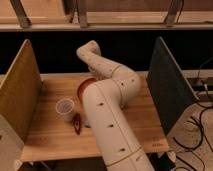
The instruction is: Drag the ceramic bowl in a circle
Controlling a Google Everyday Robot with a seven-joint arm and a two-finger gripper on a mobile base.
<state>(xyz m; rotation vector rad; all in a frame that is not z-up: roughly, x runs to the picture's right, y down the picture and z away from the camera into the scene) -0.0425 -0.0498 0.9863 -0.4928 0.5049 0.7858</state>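
Camera view: the arm (107, 107) folds over a wooden table (50, 132), hiding the gripper, which appears to be down near the bowl (85, 86) at mid-table; its state cannot be told. Only the bowl's rim peeks out left of the arm. The drag seems under way; next, likely the gripper opens. One bowl, one cup, one small dark red object (77, 123), two side panels.

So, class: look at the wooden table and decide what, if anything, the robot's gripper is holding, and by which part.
It cannot be told. The gripper is hidden behind the arm, near the ceramic bowl, of which only a rim edge shows.
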